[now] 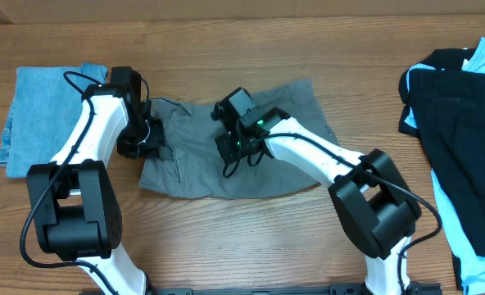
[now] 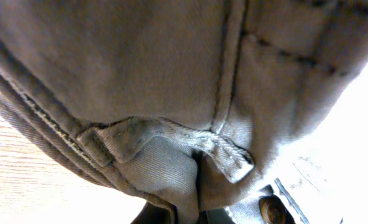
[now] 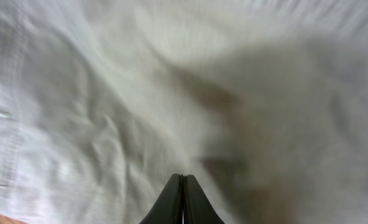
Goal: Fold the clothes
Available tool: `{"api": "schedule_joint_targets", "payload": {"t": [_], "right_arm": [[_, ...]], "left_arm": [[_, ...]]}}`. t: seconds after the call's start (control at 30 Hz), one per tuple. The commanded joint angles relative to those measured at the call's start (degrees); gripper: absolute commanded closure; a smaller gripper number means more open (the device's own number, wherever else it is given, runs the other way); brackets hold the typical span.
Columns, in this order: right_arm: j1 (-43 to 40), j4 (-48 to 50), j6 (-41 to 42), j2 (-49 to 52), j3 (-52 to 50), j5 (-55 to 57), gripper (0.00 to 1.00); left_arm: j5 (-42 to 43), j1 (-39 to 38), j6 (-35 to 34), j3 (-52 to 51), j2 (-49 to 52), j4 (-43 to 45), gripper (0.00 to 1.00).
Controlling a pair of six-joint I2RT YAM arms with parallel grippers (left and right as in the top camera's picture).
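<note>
Grey shorts (image 1: 292, 105) are lying unfolded, left gripper (image 1: 151, 139) pinching the waistband (image 2: 153, 168), right gripper (image 3: 182, 182) closed over them, denim (image 1: 38, 115) looking done, dark pile (image 1: 451, 106) waiting

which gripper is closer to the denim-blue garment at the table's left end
Left. The left gripper is at the grey woven garment's edge facing the denim-blue garment; the right gripper is farther off, over the grey garment's middle.

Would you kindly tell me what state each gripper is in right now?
Left gripper: closed, apparently pinching the grey garment.
Right gripper: closed, holding nothing, over that garment.
</note>
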Motion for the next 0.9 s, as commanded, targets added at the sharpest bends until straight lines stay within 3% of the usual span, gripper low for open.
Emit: {"api": "schedule_joint_targets", "payload": {"t": [0.0,0.43,0.67,0.87], "right_arm": [[-1.1,0.3,-0.2,-1.8,0.7,0.9,0.96],[-0.9,6.4,0.0,6.0,-2.3,1.4,0.96],[-3.7,1.6,0.1,2.4,8.3,1.4,0.96],[-4.0,2.8,0.1,4.3,7.6,1.5,0.96]], "left_arm": [[-1.0,-0.5,1.6,1.2,-1.1,-0.3,0.93],[-1.0,-0.5,1.6,1.2,-1.1,-0.5,0.92],[-1.0,-0.5,1.6,1.2,-1.1,-1.0,0.92],[-1.0,-0.5,1.6,1.2,-1.1,-1.0,0.92]]}}
